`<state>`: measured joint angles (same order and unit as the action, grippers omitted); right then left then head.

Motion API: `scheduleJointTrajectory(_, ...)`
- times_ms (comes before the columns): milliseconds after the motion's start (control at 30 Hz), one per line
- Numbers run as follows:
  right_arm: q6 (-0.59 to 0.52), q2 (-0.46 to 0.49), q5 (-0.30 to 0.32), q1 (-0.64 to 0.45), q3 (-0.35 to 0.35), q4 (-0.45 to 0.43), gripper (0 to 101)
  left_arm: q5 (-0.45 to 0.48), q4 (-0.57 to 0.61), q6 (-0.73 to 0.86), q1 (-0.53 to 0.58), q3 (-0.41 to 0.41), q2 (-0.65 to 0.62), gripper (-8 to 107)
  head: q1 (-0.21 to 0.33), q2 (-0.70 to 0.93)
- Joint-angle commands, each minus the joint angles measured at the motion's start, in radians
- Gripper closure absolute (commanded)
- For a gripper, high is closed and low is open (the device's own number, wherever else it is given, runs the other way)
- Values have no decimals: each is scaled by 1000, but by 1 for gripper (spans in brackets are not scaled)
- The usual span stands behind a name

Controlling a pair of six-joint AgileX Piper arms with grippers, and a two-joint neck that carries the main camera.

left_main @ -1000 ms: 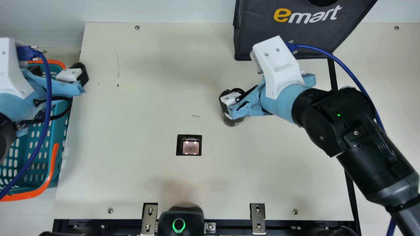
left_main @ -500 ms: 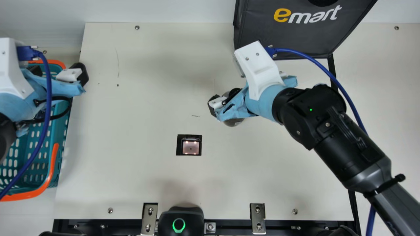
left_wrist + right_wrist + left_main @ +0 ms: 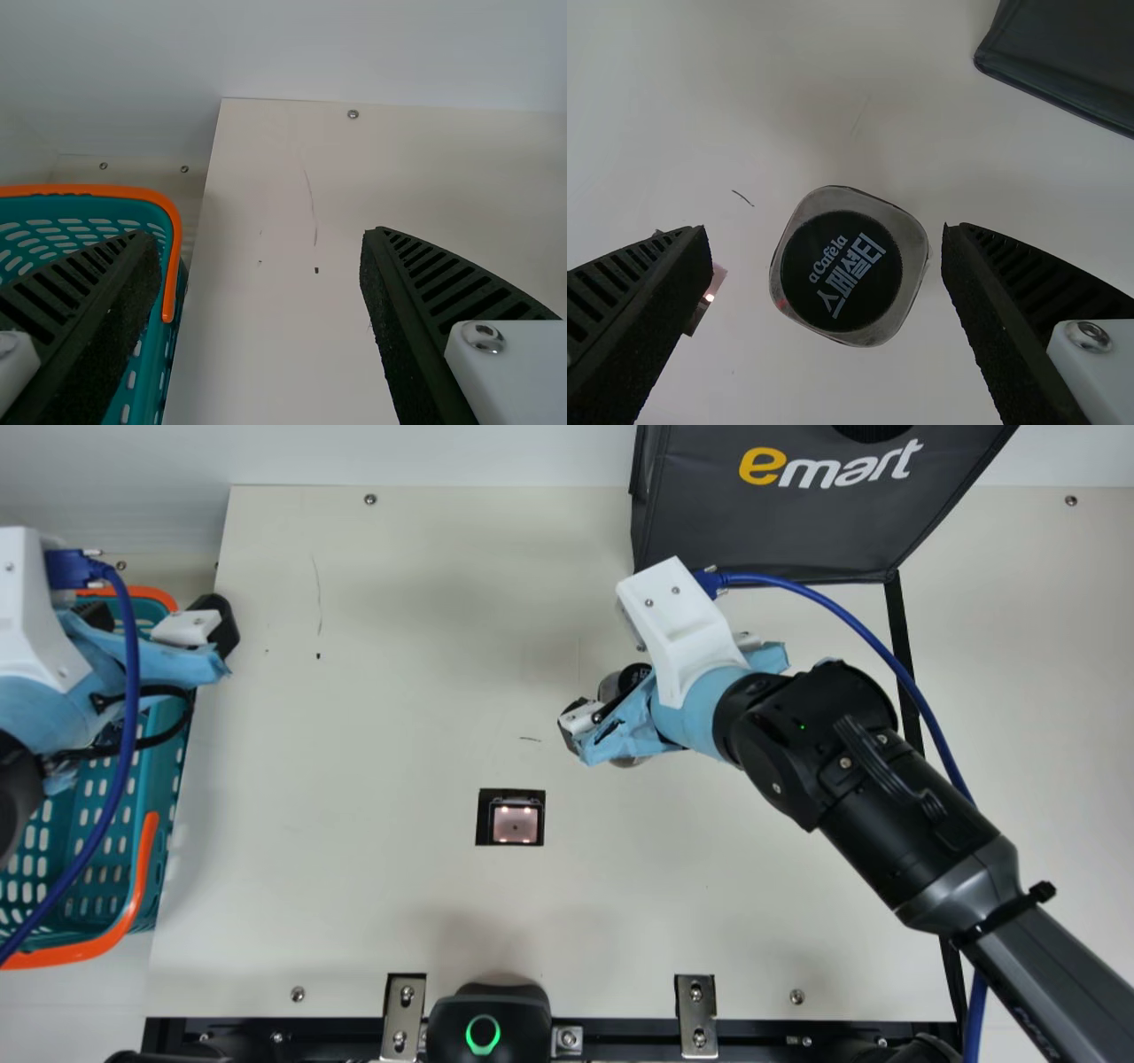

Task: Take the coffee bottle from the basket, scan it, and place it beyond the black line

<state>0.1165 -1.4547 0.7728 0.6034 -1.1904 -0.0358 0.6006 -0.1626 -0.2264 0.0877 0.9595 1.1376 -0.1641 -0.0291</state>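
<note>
The right gripper [image 3: 616,722] is open over the coffee bottle [image 3: 609,687], partly hiding it, left of the black line [image 3: 899,624]. In the right wrist view the bottle [image 3: 842,266] shows its round dark top with white print, between the spread fingers of the right gripper [image 3: 827,232], with gaps on both sides. The bottle seems to stand upright. Over the far end of the teal basket [image 3: 168,779] my left gripper [image 3: 159,620] hangs open, one finger past the rim. In the left wrist view nothing is between the fingers of the left gripper [image 3: 257,237].
A scanner window [image 3: 515,824] is set in the table, left of and nearer than the bottle. A dark bag [image 3: 780,531] stands behind the right gripper. At the table's front edge is a black device [image 3: 487,1019] with a green ring.
My right arm has swung left, bringing its open gripper around over the bottle; its nearer-left finger is now beyond the bottle's left side. The bottle and my left arm have stayed put.
</note>
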Motion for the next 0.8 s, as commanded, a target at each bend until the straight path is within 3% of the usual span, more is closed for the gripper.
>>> scheduleJointTrajectory(0,0,-2,2,0,3,-3,11,0,0,0,0,0,0,9,26,2)
scheduleJointTrajectory(233,1,-12,-2,-4,8,-13,11,0,0,0,0,0,0,9,26,2)
scheduleJointTrajectory(667,-2,-22,2,-12,8,-19,97,0,0,0,0,0,0,9,26,2)
scheduleJointTrajectory(767,-4,-22,4,-14,8,-19,101,0,0,0,0,0,0,9,26,2)
